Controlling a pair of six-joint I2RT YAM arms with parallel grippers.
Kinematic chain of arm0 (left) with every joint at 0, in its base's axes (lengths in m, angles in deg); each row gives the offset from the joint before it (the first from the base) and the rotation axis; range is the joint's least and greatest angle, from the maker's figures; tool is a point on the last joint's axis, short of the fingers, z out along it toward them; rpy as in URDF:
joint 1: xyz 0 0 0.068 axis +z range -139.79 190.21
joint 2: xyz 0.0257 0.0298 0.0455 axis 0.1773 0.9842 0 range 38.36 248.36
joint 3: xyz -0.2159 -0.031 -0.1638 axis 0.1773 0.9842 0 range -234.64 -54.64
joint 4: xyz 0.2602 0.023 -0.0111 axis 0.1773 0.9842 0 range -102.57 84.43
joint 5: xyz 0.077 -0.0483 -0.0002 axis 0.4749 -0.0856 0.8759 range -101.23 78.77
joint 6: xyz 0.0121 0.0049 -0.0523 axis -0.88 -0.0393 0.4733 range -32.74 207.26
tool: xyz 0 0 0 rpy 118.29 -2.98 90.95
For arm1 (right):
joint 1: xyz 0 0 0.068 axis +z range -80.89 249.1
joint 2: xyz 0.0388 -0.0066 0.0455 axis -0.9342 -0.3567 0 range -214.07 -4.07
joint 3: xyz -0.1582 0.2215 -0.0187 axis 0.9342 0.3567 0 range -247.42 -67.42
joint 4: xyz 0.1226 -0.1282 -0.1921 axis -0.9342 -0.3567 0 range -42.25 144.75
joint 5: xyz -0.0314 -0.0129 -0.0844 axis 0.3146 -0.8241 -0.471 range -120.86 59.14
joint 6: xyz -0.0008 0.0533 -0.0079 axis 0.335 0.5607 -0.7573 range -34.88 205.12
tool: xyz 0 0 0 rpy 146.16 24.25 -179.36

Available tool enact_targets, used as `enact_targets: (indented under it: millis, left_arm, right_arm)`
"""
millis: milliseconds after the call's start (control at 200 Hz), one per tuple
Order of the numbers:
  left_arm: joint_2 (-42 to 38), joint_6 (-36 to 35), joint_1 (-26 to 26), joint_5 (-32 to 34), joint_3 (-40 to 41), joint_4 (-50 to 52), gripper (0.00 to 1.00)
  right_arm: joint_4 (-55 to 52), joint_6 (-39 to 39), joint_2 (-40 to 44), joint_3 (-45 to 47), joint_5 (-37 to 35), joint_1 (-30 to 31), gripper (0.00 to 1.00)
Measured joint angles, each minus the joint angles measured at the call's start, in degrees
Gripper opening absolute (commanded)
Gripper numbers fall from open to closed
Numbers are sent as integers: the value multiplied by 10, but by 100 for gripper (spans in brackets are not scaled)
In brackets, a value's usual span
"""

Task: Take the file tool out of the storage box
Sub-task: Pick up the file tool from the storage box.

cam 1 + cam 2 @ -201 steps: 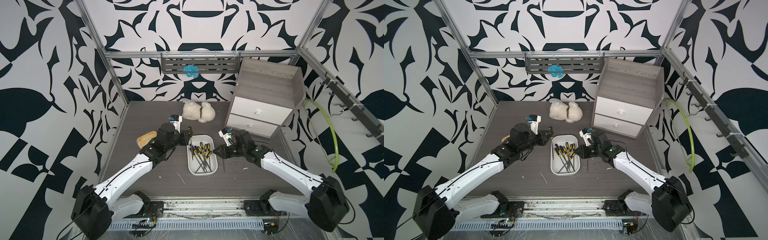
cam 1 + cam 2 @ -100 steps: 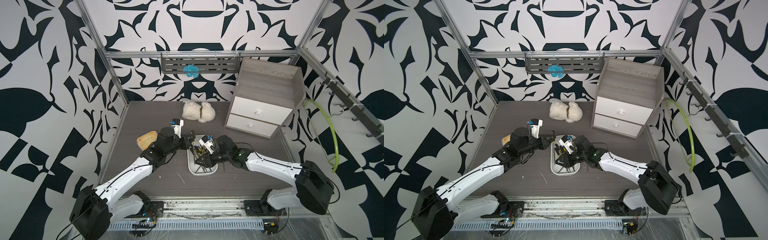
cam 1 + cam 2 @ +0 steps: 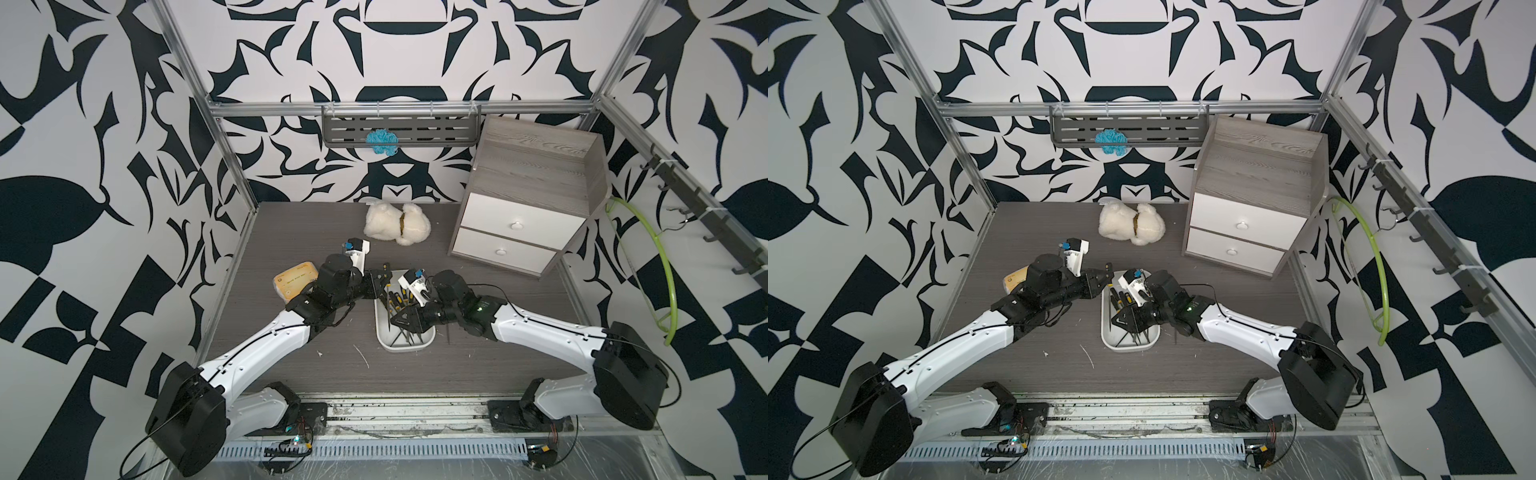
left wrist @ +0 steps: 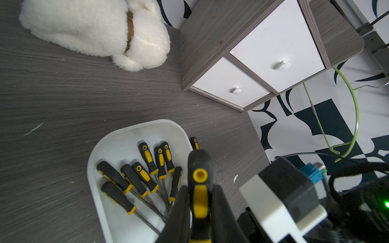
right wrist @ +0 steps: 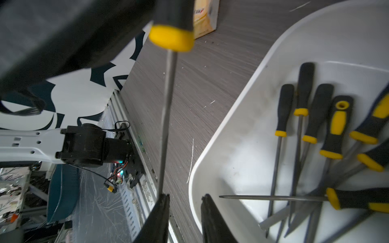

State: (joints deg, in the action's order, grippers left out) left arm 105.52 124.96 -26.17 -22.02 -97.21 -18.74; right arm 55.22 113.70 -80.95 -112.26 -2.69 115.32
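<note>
Your left jaws clamp the file [image 4: 200,189] by its handle at the far left corner of the storage box [image 4: 126,145]; your right jaws stand narrowly apart, empty.

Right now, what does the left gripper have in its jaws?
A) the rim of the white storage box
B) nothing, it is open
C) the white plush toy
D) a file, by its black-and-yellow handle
D: in the left wrist view the left gripper is shut on the black-and-yellow handle of a file, while other files lie in the storage box.
</note>
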Motion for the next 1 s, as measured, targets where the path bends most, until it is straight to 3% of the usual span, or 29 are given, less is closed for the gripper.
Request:
enact_targets:
  millis: [215, 410, 550, 700, 925, 965, 1000]
  left_arm:
    - [1, -2, 0, 0, 0, 1, 0]
    - [2, -2, 0, 1, 0, 0, 0]
    - [8, -2, 0, 1, 0, 0, 0]
    - [15, -1, -5, 2, 0, 0, 0]
    - [17, -2, -7, 7, 0, -1, 0]
    - [17, -1, -7, 7, 0, -1, 11]
    - [17, -1, -7, 7, 0, -1, 32]
  right_arm:
    - [10, -1, 22, 0, -11, 9, 37]
    - [7, 0, -23, -11, -10, 25, 35]
    - [5, 0, -44, -20, -10, 30, 28]
    - [4, -5, -45, -24, -15, 30, 11]
    - [-16, 4, -47, -25, -36, 26, 1]
    - [-18, 3, -48, -26, -38, 26, 0]
    - [-20, 3, -48, -27, -40, 27, 0]
